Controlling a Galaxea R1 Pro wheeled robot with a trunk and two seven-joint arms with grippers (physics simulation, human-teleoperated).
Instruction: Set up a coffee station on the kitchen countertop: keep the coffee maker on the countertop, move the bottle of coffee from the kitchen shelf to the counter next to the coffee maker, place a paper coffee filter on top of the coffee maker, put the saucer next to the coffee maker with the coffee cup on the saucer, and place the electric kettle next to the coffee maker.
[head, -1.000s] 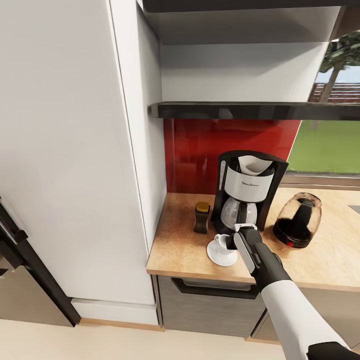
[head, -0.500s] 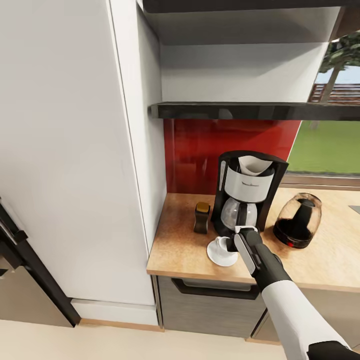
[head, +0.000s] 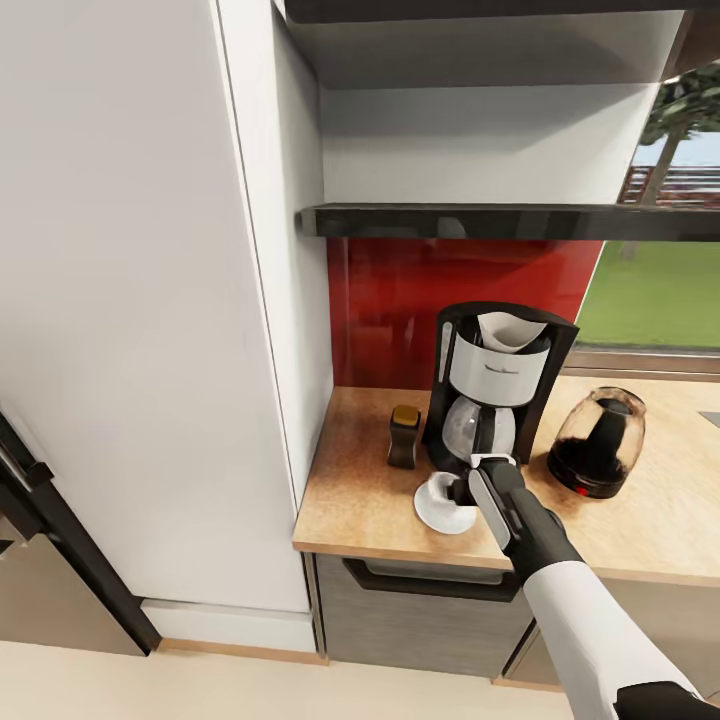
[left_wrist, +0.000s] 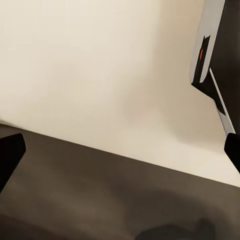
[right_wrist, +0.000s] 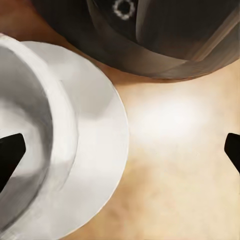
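The black coffee maker (head: 497, 385) stands on the countertop (head: 355, 500) with the white paper coffee filter (head: 510, 331) in its top. The bottle of coffee (head: 404, 436) stands just to its left and the dark electric kettle (head: 598, 441) to its right. In front of it the white coffee cup (head: 437, 489) sits on the saucer (head: 440, 518). My right gripper (head: 466, 489) is open right beside the cup; in the right wrist view its fingertips (right_wrist: 11, 154) are spread wide over the saucer (right_wrist: 95, 150) and cup (right_wrist: 25, 125). My left gripper (left_wrist: 120, 155) is open.
A tall white cabinet wall (head: 150, 300) borders the counter's left end. The black kitchen shelf (head: 480, 220) hangs above the red backsplash (head: 400, 300). A grey drawer (head: 420, 600) sits under the counter. The left wrist view looks at beige floor (left_wrist: 100, 75) and a dark surface (left_wrist: 100, 200).
The cup sits a touch lower on the saucer than a second ago. My right gripper stays beside it, barely moved.
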